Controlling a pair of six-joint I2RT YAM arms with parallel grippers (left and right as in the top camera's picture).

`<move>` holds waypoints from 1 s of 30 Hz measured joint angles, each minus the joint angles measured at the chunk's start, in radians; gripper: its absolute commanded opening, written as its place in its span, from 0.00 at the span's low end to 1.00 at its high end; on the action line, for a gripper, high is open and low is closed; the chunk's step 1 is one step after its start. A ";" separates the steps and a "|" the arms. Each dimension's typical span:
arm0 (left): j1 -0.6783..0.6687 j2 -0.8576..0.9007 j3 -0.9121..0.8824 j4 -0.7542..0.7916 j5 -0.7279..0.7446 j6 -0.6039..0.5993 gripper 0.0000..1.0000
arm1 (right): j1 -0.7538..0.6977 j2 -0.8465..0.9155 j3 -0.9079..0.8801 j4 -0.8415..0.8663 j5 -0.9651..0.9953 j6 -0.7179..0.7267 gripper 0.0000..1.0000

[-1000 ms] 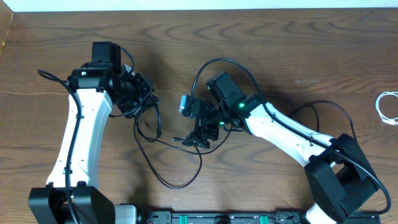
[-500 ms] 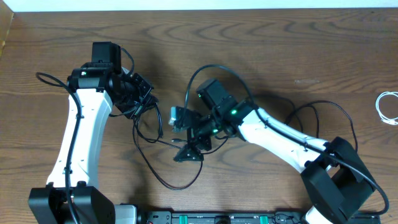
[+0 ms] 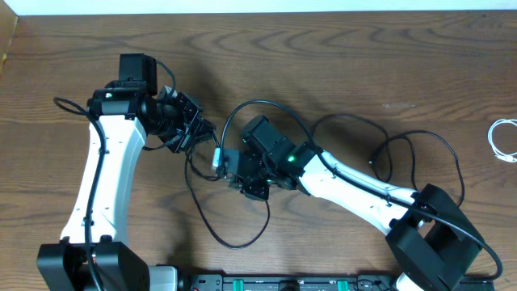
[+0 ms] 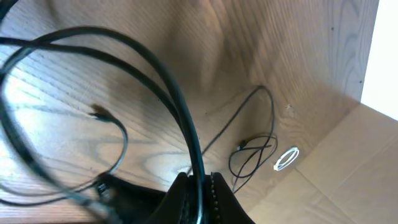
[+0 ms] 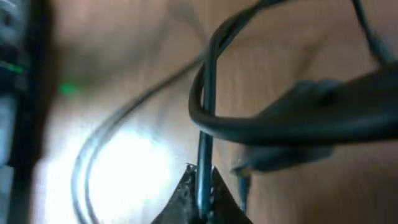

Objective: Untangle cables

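From my remote station, the left gripper is pinched tight on a black cable, whose slack loops down over the wooden table between the two arms. At centre, I see the right gripper pressed together on a black strand of that tangle, which runs up between its fingertips. At the table's far right edge, a white cable lies coiled, well apart.

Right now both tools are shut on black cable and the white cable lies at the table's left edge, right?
No. The overhead view shows the white cable at the right edge of the table; left tool and right tool are shut on black cable.
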 measured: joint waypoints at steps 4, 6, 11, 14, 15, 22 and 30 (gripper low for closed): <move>0.000 0.000 0.000 -0.002 -0.043 0.010 0.07 | -0.021 0.000 0.000 -0.032 0.115 0.002 0.01; 0.000 0.000 0.000 -0.008 -0.073 0.011 0.07 | -0.043 0.000 0.000 -0.036 0.167 0.015 0.01; 0.000 0.000 0.000 -0.009 -0.124 0.016 0.08 | -0.125 0.000 0.000 -0.052 0.275 0.067 0.01; 0.000 0.000 0.000 -0.009 -0.137 0.022 0.08 | -0.188 0.000 0.000 -0.064 0.307 0.101 0.01; 0.000 0.000 0.000 -0.009 -0.139 0.023 0.08 | -0.215 0.000 0.000 -0.069 0.315 0.116 0.01; -0.002 0.000 0.000 -0.009 -0.149 0.026 0.07 | -0.364 0.000 0.000 -0.105 0.325 0.200 0.01; -0.010 0.000 0.000 -0.010 -0.205 0.029 0.08 | -0.513 0.000 0.000 -0.140 0.309 0.296 0.01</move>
